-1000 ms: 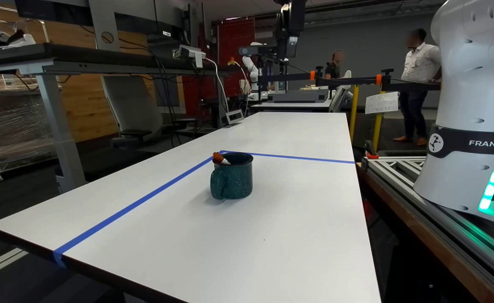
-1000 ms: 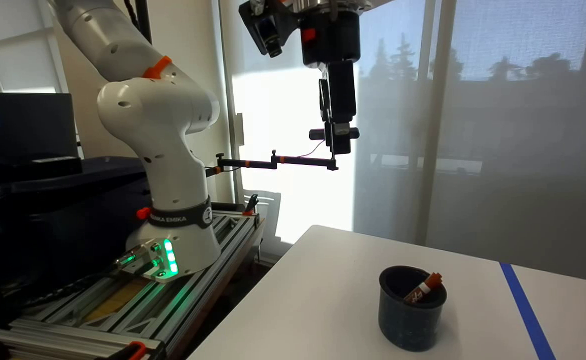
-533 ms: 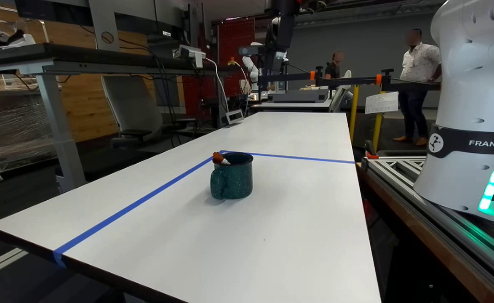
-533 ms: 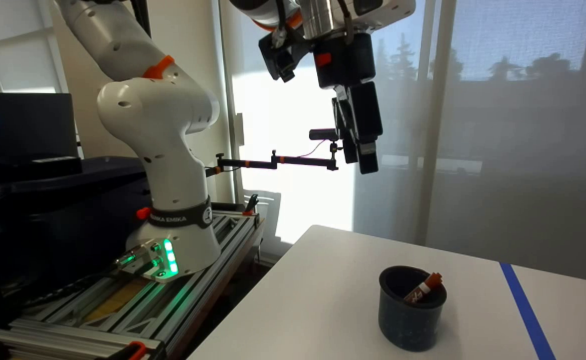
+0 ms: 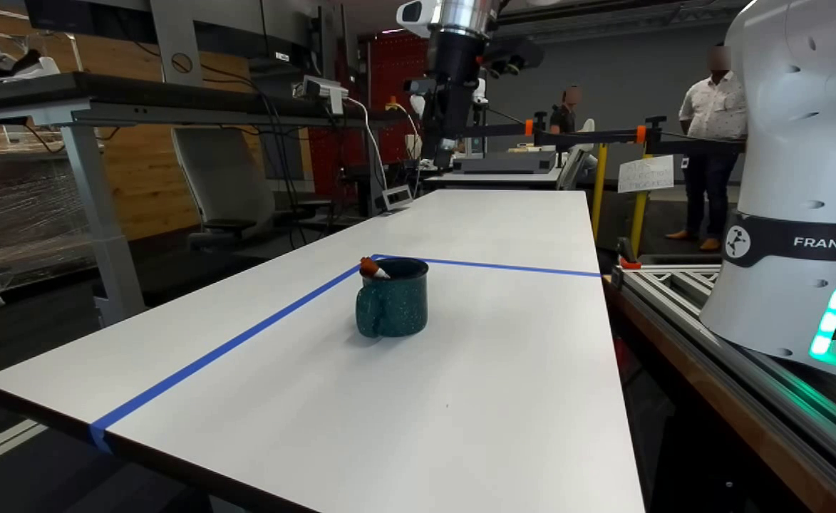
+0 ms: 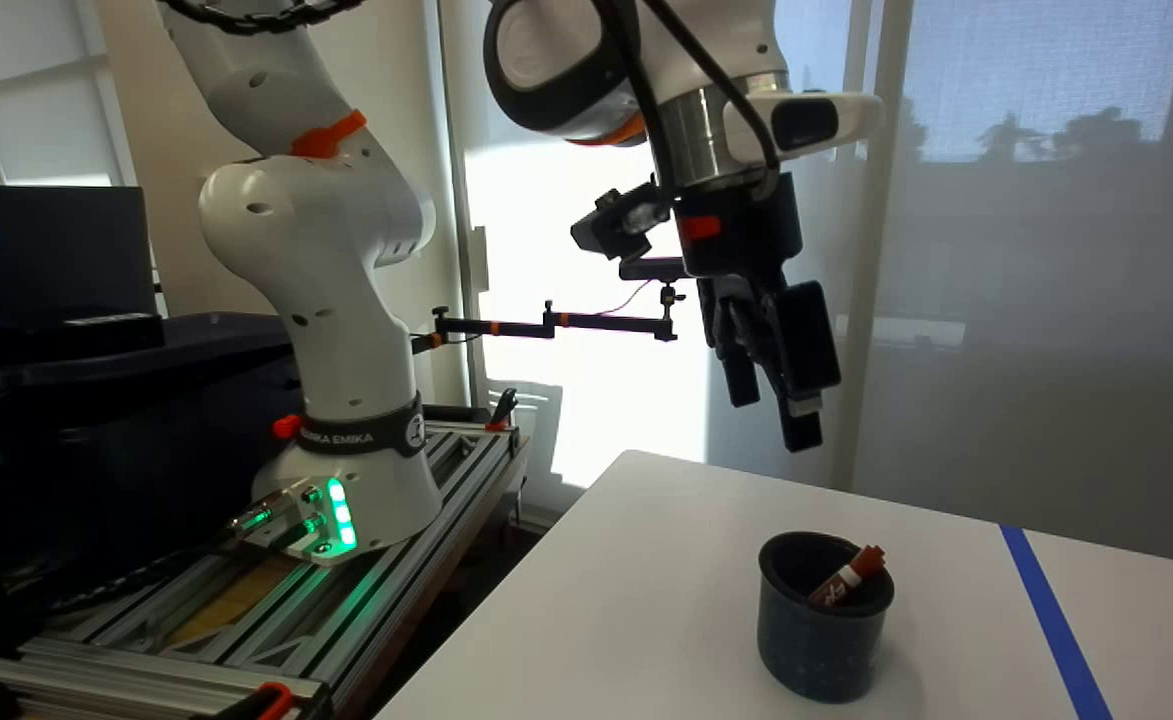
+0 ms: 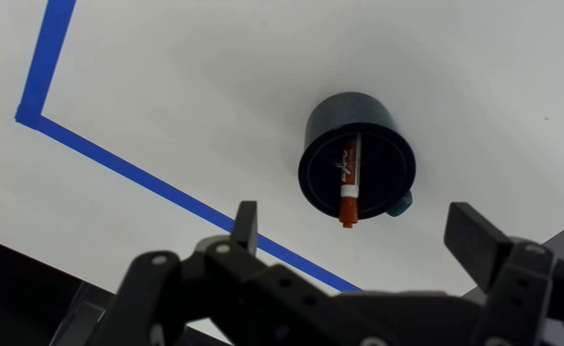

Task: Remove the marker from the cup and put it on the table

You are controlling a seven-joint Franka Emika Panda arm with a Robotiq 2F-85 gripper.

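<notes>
A dark teal speckled cup [image 5: 403, 306] stands upright on the white table [image 5: 475, 427]; it also shows in both the exterior view [image 6: 814, 650] and the wrist view [image 7: 349, 113]. A reddish-brown marker [image 7: 350, 168] with a white band leans inside it, capped end up and poking past the rim. The marker also shows in both exterior views [image 5: 373, 268] [image 6: 851, 575]. My gripper [image 6: 772, 415] is open and empty, tilted, and above the cup with a clear gap. In the wrist view the gripper's fingers [image 7: 245, 228] stand wide apart on either side of the marker's cap.
Blue tape [image 5: 246, 335] marks lines on the table beside and behind the cup. The cup's handle [image 7: 400, 204] shows in the wrist view. A black camera bar [image 6: 606, 323] stands behind the gripper. The robot's base [image 5: 788, 299] is beside the table edge. People stand in the background.
My gripper has come down and nearer to the cup, moving left in an exterior view and right in another, and has tilted. The cup and marker have not moved.
</notes>
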